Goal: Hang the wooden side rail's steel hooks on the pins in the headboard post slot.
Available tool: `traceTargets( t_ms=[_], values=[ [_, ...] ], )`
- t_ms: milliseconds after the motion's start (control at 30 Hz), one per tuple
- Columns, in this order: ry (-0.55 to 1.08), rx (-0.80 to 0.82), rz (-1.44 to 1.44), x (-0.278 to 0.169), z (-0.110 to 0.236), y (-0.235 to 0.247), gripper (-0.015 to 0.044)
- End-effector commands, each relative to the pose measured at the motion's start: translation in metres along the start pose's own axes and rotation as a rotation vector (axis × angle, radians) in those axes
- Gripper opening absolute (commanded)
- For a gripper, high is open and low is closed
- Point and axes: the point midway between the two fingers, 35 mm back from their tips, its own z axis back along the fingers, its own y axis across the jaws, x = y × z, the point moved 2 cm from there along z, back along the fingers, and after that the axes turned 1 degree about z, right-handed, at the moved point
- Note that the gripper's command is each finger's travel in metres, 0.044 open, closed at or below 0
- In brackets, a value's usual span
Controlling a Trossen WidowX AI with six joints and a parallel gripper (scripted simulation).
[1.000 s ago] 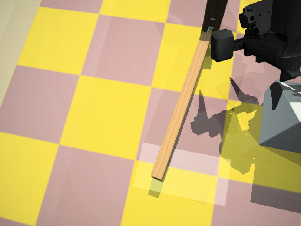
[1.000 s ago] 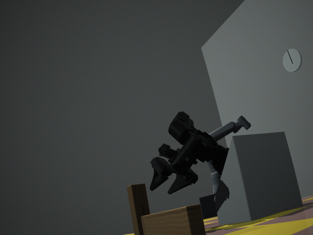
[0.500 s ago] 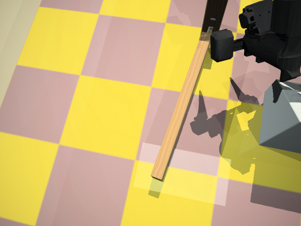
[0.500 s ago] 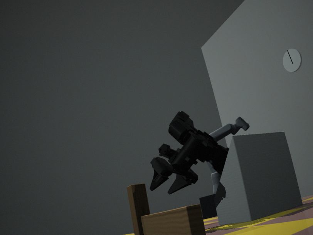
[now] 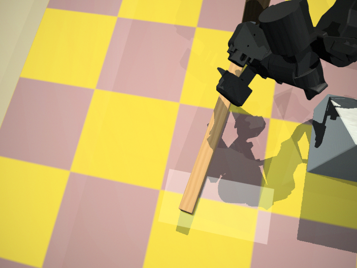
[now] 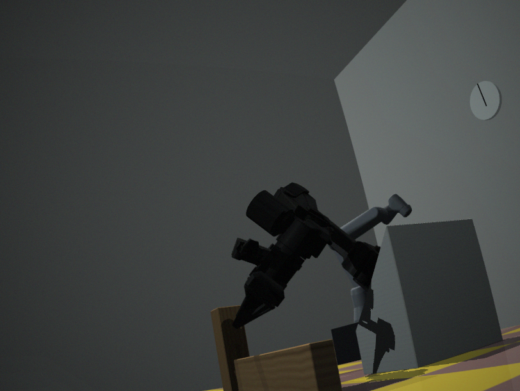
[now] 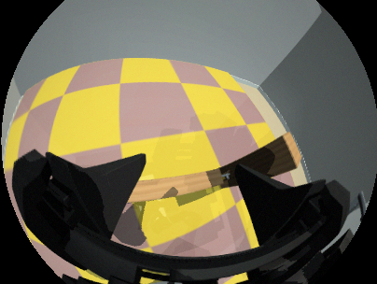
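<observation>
The light wooden side rail (image 5: 206,150) lies slanted over the checkered table, its far end on a pale rectangle (image 5: 216,206). Its upper end runs under my gripper toward the dark headboard post (image 5: 253,9). The hooks and the post's slot are hidden behind the gripper. My gripper (image 5: 234,73) is open, with the two fingers spread along the rail near its post end, not closed on it. In the wrist view the rail (image 7: 180,188) runs across between the two spread fingers, with the dark post (image 7: 273,161) to the right. In the exterior view the fingertips (image 6: 241,320) hang beside the post (image 6: 228,345), with the rail's end (image 6: 287,366) in front.
A large grey box (image 5: 334,141) stands to the right of the rail, close to the arm; it also shows in the exterior view (image 6: 433,290). A grey wall with a round clock (image 6: 484,100) rises behind it.
</observation>
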Motion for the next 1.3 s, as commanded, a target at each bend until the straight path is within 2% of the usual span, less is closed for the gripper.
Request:
traceTargets(
  t_ms=[0, 433, 900, 1267],
  values=[
    [0.047, 0.141, 0.394, 0.019, -0.013, 0.029, 0.0440],
    [0.188, 0.528, 1.171, 0.030, -0.019, 0.037, 0.0440],
    [0.312, 0.910, 1.638, 0.030, -0.003, -0.007, 0.0440],
    [0.315, 0.917, 1.646, 0.030, -0.003, -0.008, 0.0440]
  ],
)
